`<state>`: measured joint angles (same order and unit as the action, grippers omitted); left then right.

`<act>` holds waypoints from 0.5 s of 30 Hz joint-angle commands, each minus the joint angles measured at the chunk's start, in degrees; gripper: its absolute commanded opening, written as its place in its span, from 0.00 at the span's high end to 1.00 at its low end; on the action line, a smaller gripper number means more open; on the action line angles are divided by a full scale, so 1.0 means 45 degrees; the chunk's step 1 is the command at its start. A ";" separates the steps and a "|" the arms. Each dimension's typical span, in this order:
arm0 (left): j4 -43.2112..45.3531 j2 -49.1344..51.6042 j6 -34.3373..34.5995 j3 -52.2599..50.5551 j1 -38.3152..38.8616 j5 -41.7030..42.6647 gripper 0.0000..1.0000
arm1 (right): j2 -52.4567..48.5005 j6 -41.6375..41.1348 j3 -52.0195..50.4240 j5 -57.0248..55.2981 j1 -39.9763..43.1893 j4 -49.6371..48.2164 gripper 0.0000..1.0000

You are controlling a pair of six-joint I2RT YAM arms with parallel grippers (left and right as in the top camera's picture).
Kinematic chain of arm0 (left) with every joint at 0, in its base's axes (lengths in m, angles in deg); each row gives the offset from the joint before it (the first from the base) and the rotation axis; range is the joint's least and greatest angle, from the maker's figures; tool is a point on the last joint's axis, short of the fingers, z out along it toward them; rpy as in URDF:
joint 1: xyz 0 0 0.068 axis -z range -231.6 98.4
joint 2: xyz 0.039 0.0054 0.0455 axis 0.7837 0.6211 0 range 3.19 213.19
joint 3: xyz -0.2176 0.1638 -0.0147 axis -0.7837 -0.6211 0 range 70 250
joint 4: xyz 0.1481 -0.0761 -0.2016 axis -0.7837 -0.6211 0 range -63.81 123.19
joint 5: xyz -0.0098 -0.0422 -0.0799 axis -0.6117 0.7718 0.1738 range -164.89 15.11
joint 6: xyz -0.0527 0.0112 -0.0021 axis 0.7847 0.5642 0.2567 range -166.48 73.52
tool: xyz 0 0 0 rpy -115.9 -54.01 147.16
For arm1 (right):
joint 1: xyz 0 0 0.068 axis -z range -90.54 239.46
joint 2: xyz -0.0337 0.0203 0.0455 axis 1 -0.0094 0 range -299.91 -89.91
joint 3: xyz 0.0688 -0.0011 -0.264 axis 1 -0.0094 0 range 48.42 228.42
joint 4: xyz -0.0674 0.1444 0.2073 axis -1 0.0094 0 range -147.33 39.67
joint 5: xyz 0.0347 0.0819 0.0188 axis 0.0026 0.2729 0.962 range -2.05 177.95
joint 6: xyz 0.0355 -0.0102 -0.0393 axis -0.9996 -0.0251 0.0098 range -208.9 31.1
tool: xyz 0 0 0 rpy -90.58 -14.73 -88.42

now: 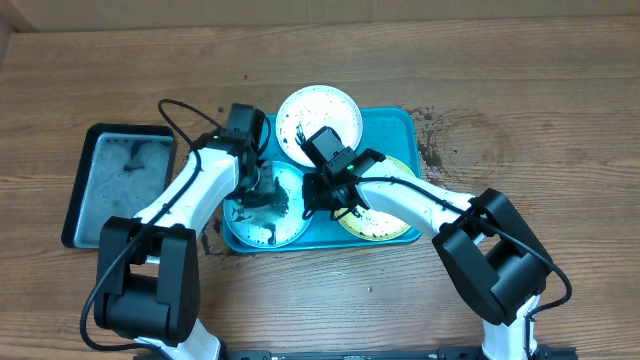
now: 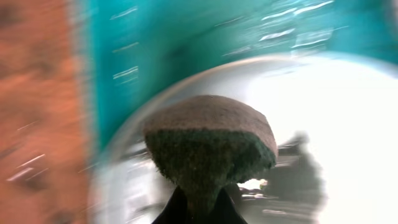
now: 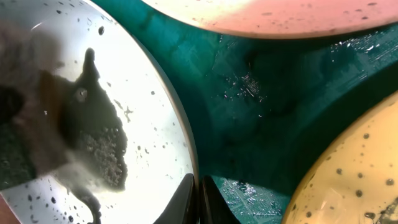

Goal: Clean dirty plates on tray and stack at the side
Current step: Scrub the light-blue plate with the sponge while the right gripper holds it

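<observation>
Far left on table: black tray, wet, with a dark smudge.
Left end effector: clamped on a sponge, down on the blue plate.
Blue plate: front left in the teal tray, dark smears.
Teal tray: mid-table, carrying all three plates.
White plate: back of the teal tray, specked.
Right end effector: fingers closed tight at the blue plate's right rim; whether they pinch it is unclear.
Yellow plate: front right, specked, partly under the right arm.
</observation>
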<state>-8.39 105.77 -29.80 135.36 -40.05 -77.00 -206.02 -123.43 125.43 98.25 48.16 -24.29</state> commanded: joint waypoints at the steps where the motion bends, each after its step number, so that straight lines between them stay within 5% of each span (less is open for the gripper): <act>1: 0.0563 0.0073 -0.0393 0.0277 -0.0049 0.4503 0.96 | -0.0107 -0.0053 -0.0005 0.0005 0.0000 0.0010 0.96; 11: 0.1394 0.1180 0.0826 0.0165 -0.0049 0.4449 0.96 | -0.0107 -0.0053 -0.0005 0.0005 0.0000 0.0019 0.96; 15: 0.0971 0.1467 0.0831 0.0165 -0.0083 0.2365 0.96 | -0.0107 -0.0049 -0.0005 0.0005 0.0000 0.0068 0.96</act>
<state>-2.88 110.97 -26.91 135.63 -40.07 -59.73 -206.02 -123.43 125.43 98.25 48.16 -24.25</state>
